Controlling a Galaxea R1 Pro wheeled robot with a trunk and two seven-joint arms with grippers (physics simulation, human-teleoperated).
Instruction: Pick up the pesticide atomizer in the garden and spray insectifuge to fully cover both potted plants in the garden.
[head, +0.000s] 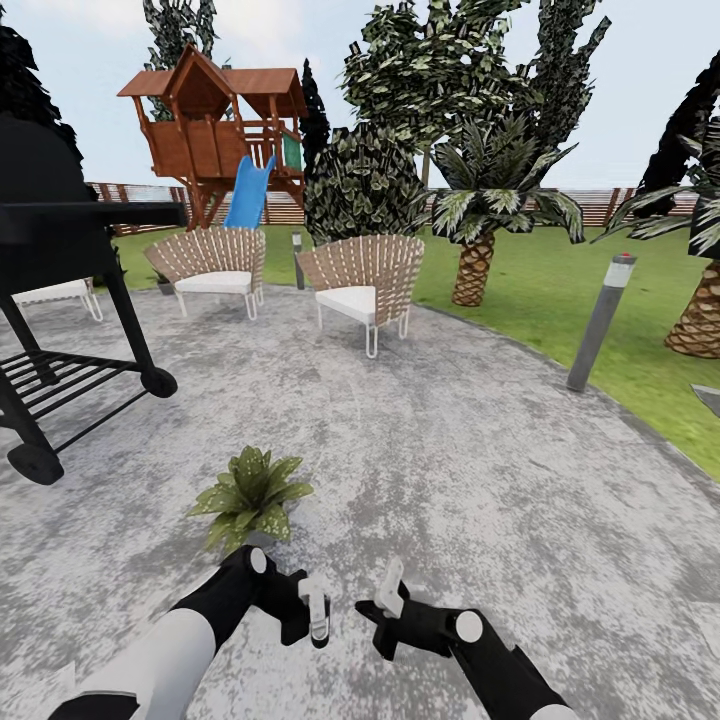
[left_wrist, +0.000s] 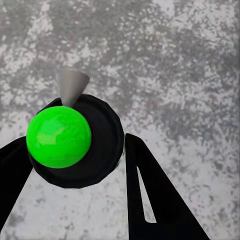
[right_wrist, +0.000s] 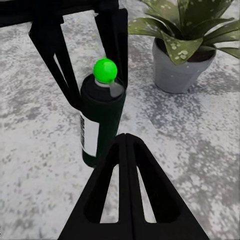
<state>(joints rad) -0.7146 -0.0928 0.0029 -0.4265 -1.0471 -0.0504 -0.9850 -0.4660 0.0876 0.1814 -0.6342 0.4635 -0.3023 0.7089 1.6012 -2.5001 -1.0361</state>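
The pesticide atomizer (left_wrist: 102, 131) is a dark bottle with a bright green ball on top and a grey nozzle. My left gripper (left_wrist: 77, 144) is shut on it, one black finger on each side. In the right wrist view the atomizer (right_wrist: 100, 125) hangs upright in those fingers just above the paving, its white label facing the camera. One potted plant (head: 250, 495) stands on the paving just ahead of my left gripper (head: 316, 610); its grey pot (right_wrist: 177, 67) is close behind the bottle. My right gripper (head: 388, 588) is beside the left one, its fingers (right_wrist: 125, 150) pressed together, holding nothing.
A black grill (head: 60, 250) on wheels stands at the left. Two wicker chairs (head: 212, 262) (head: 365, 280) sit at the far side of the paved patio (head: 450, 470). A grey bollard lamp (head: 600, 322) marks the lawn's edge at right, with palms (head: 475, 255) beyond.
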